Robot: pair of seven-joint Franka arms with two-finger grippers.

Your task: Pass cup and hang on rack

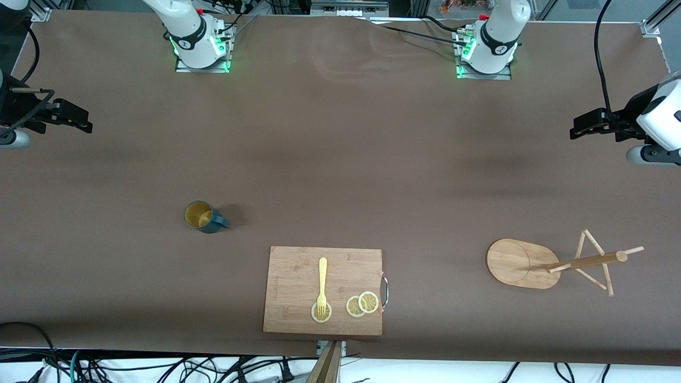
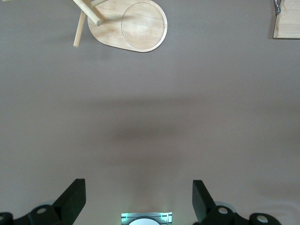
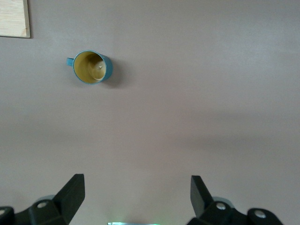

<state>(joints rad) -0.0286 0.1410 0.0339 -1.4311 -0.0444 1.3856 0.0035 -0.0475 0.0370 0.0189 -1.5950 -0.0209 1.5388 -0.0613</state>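
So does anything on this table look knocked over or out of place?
Not clearly. The wooden rack may look toppled, its post slanting over the table from its base, but that could be the high camera's angle. The cup stands upright, and the cutting board looks tidy.

Table cover (image 1: 340,159): matt brown, cloth-like, faintly creased. Cup (image 1: 204,216): glossy dark teal outside, yellowish-tan inside. Rack (image 1: 524,263): pale bare wood, smooth. Cutting board (image 1: 298,276): banded bamboo, metal handle (image 1: 385,290). Fork (image 1: 322,284): matt yellow plastic.
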